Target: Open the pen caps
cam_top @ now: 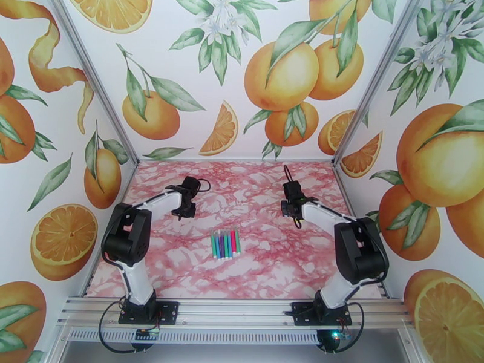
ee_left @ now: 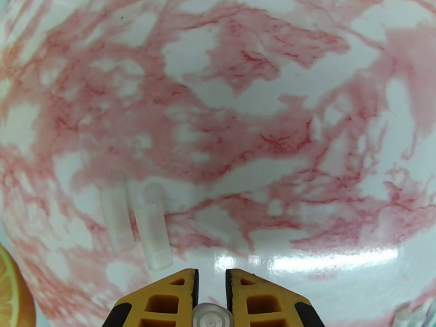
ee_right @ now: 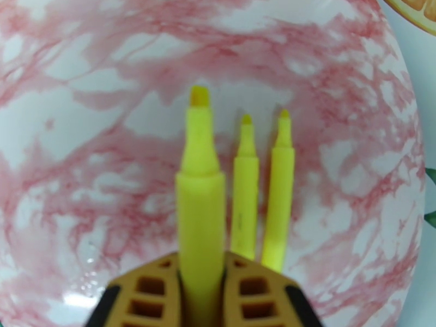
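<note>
Left wrist view has the left jaws almost closed at the bottom edge, pinching what looks like a clear pen cap (ee_left: pixel 212 318) seen end-on, while two loose caps (ee_left: pixel 153 231) lie side by side on the desk (ee_left: pixel 283 104) at lower left. The pinch looks shallow, so I judge the cap could slip out and roll. Being see-through, it would be hard to spot against the pink marbling. At the centre of the top view the row of pens (cam_top: pixel 225 244) lies packed close, so a grab at one may drag its neighbours askew. In the right wrist view the right jaws are clamped on a yellow pen (ee_right: pixel 200 181) with its tip bare. Lowered carelessly, that tip could ink the desk or knock the two uncapped yellow pens (ee_right: pixel 245 186) just beside it. As for direction, the held cap's long axis runs toward the camera. The loose caps stand nearly upright in the frame, rounded ends uppermost. The row runs roughly bottom to top, capped ends too small to tell, and the yellow pen points at the top of the frame
</note>
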Controlling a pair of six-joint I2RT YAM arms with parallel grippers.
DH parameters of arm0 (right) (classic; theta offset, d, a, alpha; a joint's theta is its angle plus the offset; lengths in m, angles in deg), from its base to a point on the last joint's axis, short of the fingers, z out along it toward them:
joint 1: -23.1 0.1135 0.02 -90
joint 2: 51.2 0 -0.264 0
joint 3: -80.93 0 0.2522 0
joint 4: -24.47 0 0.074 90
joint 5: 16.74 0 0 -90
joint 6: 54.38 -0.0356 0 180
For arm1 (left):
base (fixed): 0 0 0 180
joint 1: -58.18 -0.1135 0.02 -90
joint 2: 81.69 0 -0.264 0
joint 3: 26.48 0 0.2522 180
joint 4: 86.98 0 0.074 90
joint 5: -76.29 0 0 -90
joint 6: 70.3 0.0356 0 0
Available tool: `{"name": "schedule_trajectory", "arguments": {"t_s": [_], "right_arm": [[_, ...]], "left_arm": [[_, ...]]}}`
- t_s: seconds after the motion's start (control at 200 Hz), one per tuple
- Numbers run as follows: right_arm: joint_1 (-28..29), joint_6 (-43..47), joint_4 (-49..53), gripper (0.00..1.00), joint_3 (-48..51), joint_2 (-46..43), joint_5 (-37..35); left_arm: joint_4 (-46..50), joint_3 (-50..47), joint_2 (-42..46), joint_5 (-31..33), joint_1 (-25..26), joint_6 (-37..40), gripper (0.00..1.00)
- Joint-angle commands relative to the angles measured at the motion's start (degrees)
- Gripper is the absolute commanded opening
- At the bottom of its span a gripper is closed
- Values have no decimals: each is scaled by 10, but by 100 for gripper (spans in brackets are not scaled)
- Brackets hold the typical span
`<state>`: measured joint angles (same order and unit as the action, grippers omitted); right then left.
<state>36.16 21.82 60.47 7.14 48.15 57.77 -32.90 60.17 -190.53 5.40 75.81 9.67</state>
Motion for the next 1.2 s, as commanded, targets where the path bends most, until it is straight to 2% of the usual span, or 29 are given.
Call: {"name": "schedule_trajectory", "arguments": {"t_s": [0.0,0.53,0.841,0.981,1.196], "right_arm": [[-2,15,27,3,-24,18,-6],[-3,36,49,6,-63,76,-19],[-2,38,55,9,-66,84,-19],[-3,38,61,14,-70,88,-16],[-3,37,66,17,-73,91,-12]], "left_arm": [[5,23,-12,16,-4,8,0],[9,43,-52,30,-12,13,1],[13,44,-61,29,-14,8,8],[15,43,-63,29,-13,10,16],[16,43,-61,25,-13,11,18]]}}
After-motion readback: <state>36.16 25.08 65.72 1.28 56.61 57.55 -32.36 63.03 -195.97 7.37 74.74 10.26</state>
